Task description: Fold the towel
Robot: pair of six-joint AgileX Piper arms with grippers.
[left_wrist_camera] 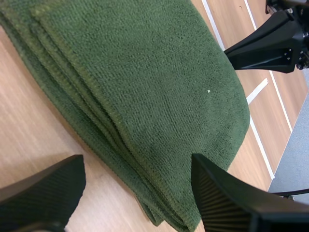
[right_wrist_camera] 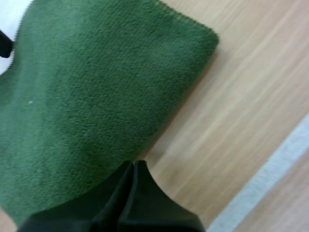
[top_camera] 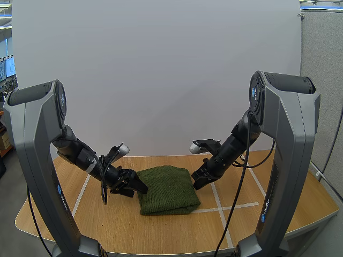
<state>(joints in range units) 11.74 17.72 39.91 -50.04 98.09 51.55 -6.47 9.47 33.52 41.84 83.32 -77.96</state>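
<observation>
**Wooden table, green towel folded between 2 grippers**

Pale wooden table [top_camera: 161, 225], marked with white tape lines [top_camera: 220, 201], carries the towel [top_camera: 167, 189] at its middle, already folded into a thick stack. The left gripper [top_camera: 134, 186] sits low at the towel's left edge with its jaws wide apart. The right gripper [top_camera: 197, 181] is just beside the right edge, its fingers pressed together on nothing.

The risk, as I judge it, lies in the layers. The left wrist view shows several hemmed edges stepped along the near side, not flush. If the open fingers close there, they could catch only the top layers and peel the stack open, or drag the whole bundle across the smooth wood. The closed right gripper could also rumple the rounded fold if it pushes inward.

The high view gives the layout of the 2 arms flanking the towel but hides that layering. The right wrist view adds the right fingers as 1 dark wedge near the towel's edge, with bare wood beside them.
</observation>
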